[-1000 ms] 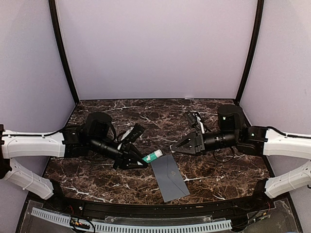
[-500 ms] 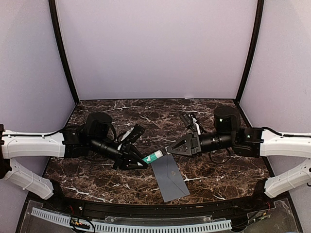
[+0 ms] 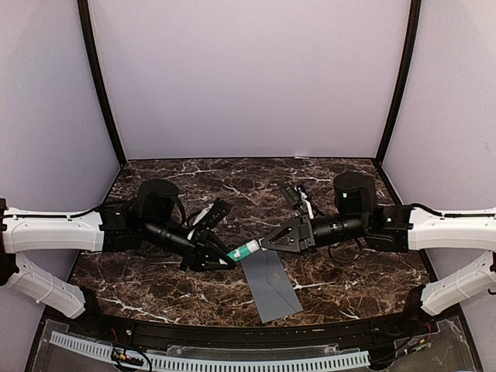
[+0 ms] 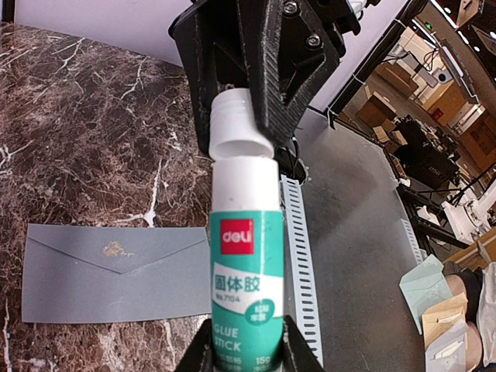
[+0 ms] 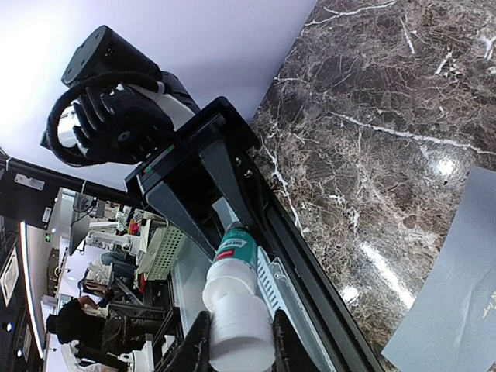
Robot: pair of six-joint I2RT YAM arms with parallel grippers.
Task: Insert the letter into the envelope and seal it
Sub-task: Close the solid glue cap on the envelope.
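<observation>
One envelope [image 3: 271,285] lies lower centre, just below one glue stick [image 3: 246,249] pinched at opposite ends by left end effector [image 3: 227,260] and right end effector [image 3: 266,243].

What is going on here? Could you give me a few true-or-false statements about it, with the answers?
1. The left gripper holds the glue stick by its green end. True.
2. The right gripper is closed on the stick's white cap. True.
3. The envelope is lifted in the air. False: it lies flat on the table, and no gripper is holding it.
4. The table is plain white. False: it is dark with a marble pattern.
</observation>
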